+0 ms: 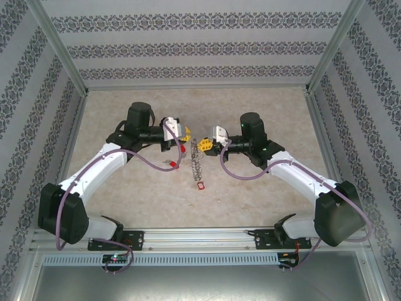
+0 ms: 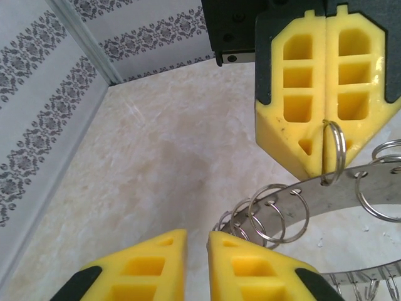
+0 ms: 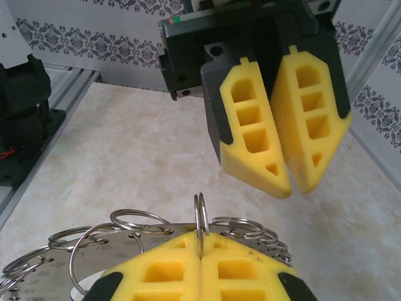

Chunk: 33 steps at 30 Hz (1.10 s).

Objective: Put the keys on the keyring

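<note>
The keyring (image 1: 195, 161) is a flat metal band strung with several small split rings, lying between both grippers. My right gripper (image 1: 202, 145) is shut on one upright split ring (image 3: 200, 216) of the keyring (image 3: 135, 241). My left gripper (image 2: 197, 233) hovers just above and beside the band (image 2: 326, 194), its yellow pads (image 2: 156, 260) a narrow gap apart with nothing between them. It faces the right gripper (image 2: 322, 166) closely. Two red-headed keys lie on the table left of the keyring. Another key (image 1: 201, 185) lies at the keyring's near end.
The beige tabletop (image 1: 125, 119) is walled by patterned panels at the back and sides. A metal rail (image 1: 200, 237) with both arm bases runs along the near edge. Purple cables (image 1: 150, 164) loop beside each arm.
</note>
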### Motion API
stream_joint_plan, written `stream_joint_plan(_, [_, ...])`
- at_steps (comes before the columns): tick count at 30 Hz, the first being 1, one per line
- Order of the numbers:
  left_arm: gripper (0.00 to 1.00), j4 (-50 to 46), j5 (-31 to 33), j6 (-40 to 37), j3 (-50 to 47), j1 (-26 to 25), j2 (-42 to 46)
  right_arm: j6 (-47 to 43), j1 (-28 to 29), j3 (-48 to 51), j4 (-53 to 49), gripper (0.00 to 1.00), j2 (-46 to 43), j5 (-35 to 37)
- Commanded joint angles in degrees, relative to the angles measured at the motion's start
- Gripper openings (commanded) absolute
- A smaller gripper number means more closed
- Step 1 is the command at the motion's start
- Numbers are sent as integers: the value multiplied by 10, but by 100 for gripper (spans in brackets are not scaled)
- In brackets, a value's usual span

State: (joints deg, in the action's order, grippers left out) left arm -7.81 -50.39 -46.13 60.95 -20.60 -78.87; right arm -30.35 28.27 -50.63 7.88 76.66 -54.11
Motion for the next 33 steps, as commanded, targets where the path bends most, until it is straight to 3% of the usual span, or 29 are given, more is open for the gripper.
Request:
stream_joint_plan(1, [20, 33, -47, 33, 14, 2, -14, -14, 3, -22, 7, 0, -8, -27])
stream_joint_plan(4, [23, 41, -66, 45, 11, 2, -9, -9, 3, -23, 13, 0, -5, -15])
stream_joint_plan(7, [25, -14, -55, 15, 12, 4, 13, -5, 0, -24, 17, 0, -4, -3])
stream_joint_plan(12, [32, -85, -109, -10, 10, 21, 36, 0, -1, -29, 19, 0, -2, -1])
stream_joint_plan(19, [34, 31, -116, 60, -14, 3, 20, 7, 3, -38, 25, 0, 8, -1])
stream_joint_plan(25, [34, 77, -123, 90, -21, -10, 10, 17, 13, -45, 28, 0, 16, 8])
stream_joint_plan(33, [29, 48, -124, 73, -17, -11, 3, 17, 23, -42, 31, 0, 10, 21])
